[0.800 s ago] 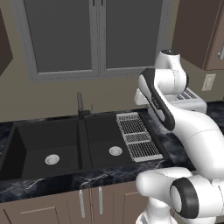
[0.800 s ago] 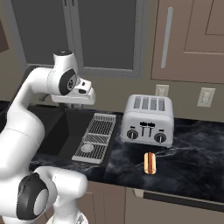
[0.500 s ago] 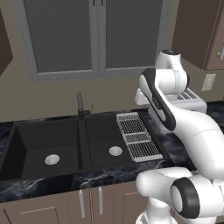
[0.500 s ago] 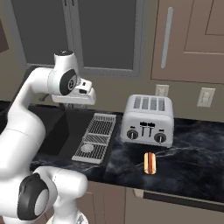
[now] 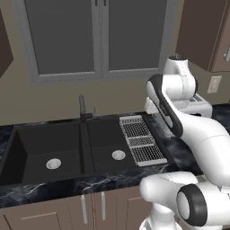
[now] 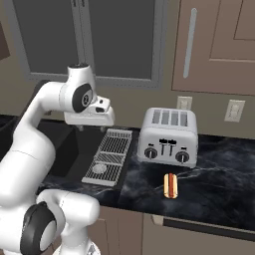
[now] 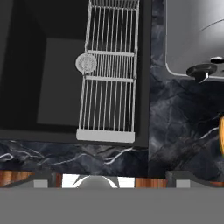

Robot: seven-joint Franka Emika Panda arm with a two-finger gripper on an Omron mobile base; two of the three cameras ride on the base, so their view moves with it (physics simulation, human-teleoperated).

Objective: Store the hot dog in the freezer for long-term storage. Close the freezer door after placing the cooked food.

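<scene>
On the marble counter (image 6: pixel 219 174), hot dog (image 6: pixel 170 185)

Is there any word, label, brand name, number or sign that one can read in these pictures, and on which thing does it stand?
No readable text in any picture.
Toaster: its front has knobs and levers, but no legible marks or brand.
Hot dog: no label.
Wall outlets: plain plates, no writing.
Cabinet doors: plain, no signs.
</scene>
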